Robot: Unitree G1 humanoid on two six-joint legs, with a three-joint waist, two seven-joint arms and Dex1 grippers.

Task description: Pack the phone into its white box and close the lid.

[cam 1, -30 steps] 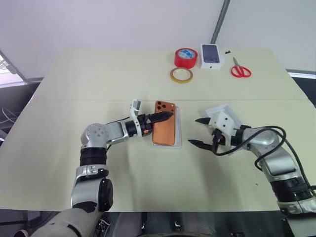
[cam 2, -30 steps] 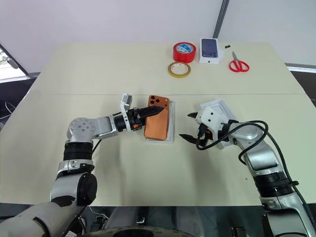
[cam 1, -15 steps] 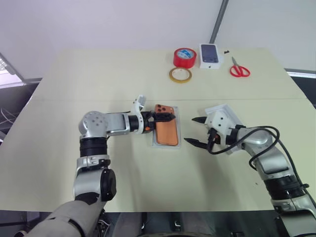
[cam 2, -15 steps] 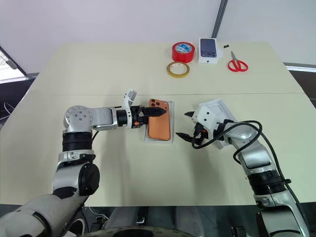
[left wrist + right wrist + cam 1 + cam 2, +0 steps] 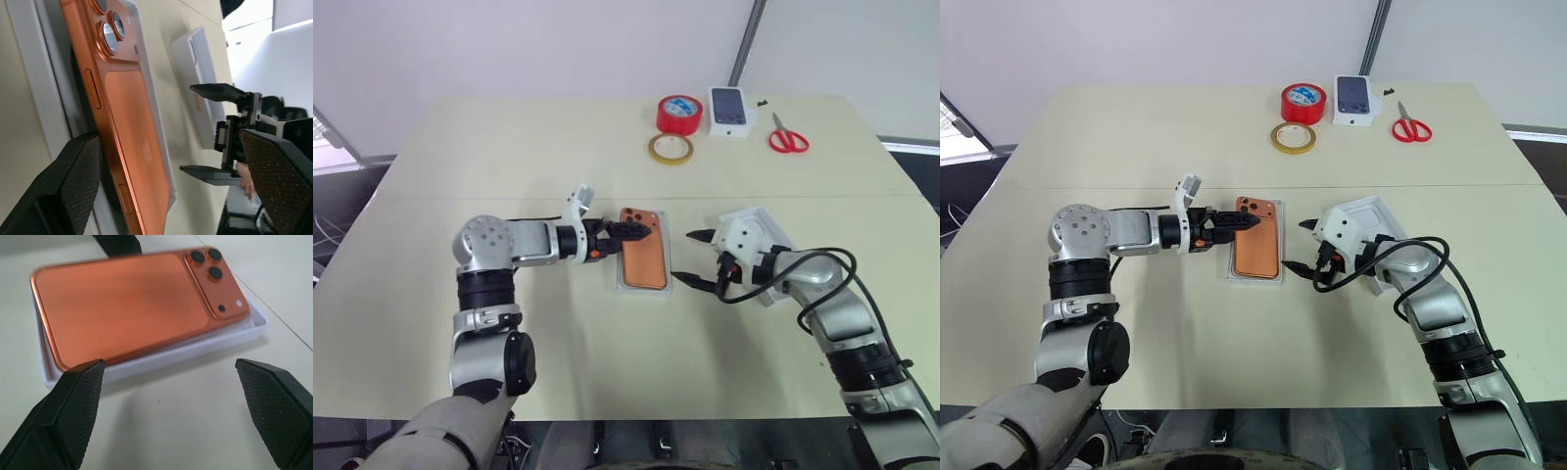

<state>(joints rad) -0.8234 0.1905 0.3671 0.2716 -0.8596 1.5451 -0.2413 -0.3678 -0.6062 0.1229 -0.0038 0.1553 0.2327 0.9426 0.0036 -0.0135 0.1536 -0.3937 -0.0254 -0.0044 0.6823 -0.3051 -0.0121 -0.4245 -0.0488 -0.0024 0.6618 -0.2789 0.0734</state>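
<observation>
The phone [image 5: 643, 257] seemed tilted in the box [image 5: 622, 284] at the desk's middle (both grippers' jaws apart, empty); the lid [image 5: 766, 227] could jam.

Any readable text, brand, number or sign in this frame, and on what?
No text can be read.
red tape roll: pale label on top, too small to read.
small white carton: a dark phone picture, no legible words.
lid: faint orange mark on its side, too blurred to read.
phone: faint apple-shaped logo on its back.
</observation>
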